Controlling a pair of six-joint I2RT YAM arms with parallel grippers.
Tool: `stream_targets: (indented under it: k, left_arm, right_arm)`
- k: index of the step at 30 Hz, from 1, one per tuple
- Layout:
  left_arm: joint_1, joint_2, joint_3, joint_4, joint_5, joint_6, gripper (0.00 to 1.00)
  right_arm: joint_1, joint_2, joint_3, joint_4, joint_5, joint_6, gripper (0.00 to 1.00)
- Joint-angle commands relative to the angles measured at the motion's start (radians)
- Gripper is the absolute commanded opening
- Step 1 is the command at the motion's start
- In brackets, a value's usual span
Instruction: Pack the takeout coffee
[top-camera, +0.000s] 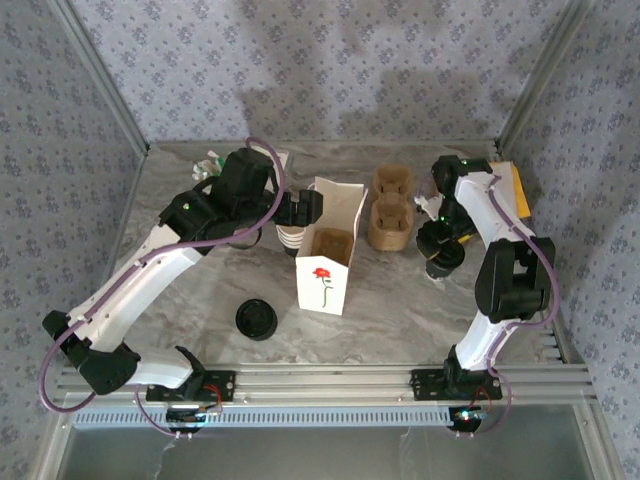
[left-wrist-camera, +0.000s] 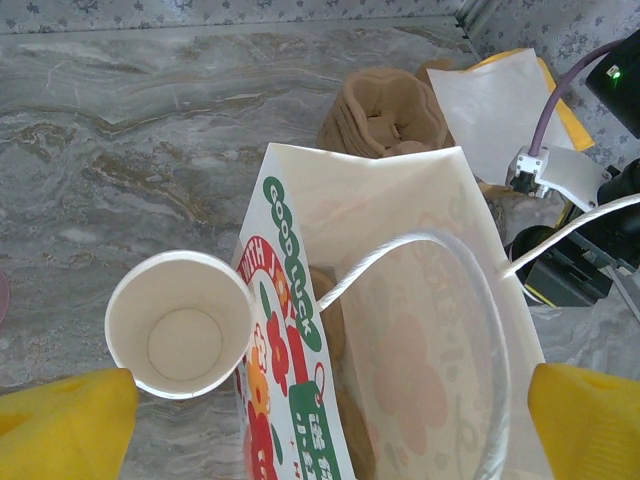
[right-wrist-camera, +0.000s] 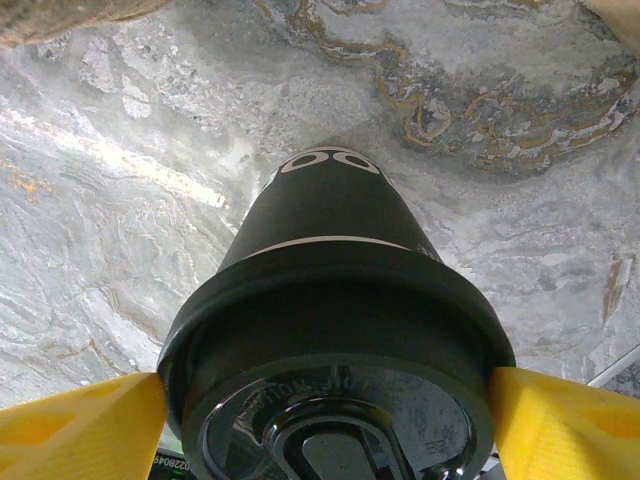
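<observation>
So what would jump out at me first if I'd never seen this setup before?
Probably the tall white paper bag with a red rose, standing open mid-table, with the left gripper hovering open above it and a lidless cup beside it. Next, the takeout coffee on the right, its black lid pinched between the yellow fingers of the right gripper.

Both arms have white links and black joints. A purple cable (top-camera: 282, 180) loops along the left arm (top-camera: 150, 275), left of the bag (top-camera: 330, 250). The right arm (top-camera: 490, 205) bears a green light (top-camera: 462, 160). The fingers (right-wrist-camera: 80, 430) are yellow.
</observation>
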Motion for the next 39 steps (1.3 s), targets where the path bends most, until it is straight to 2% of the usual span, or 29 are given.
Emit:
stream_targets:
  k: [1, 11, 20, 31, 39]
  left_arm:
    - [0.005, -0.002, 0.053, 0.011, 0.008, -0.013, 1.00]
    - [0.005, 0.000, 0.056, 0.010, 0.008, -0.007, 1.00]
    - [0.005, -0.006, 0.057, 0.011, 0.005, -0.007, 1.00]
    - [0.006, -0.032, 0.035, 0.020, -0.007, -0.008, 1.00]
    - [0.006, -0.033, 0.033, 0.029, -0.006, -0.010, 1.00]
  right_arm:
    - [-0.002, -0.012, -0.023, -0.001, -0.015, 0.022, 0.85]
    - [-0.001, -0.016, -0.039, 0.001, -0.017, 0.056, 0.79]
    - [0.001, -0.062, -0.083, -0.007, -0.009, 0.111, 0.79]
    - [-0.004, -0.071, -0.089, -0.068, -0.019, 0.241, 0.75]
    - [-0.037, -0.005, -0.034, -0.168, 0.003, 0.421, 0.74]
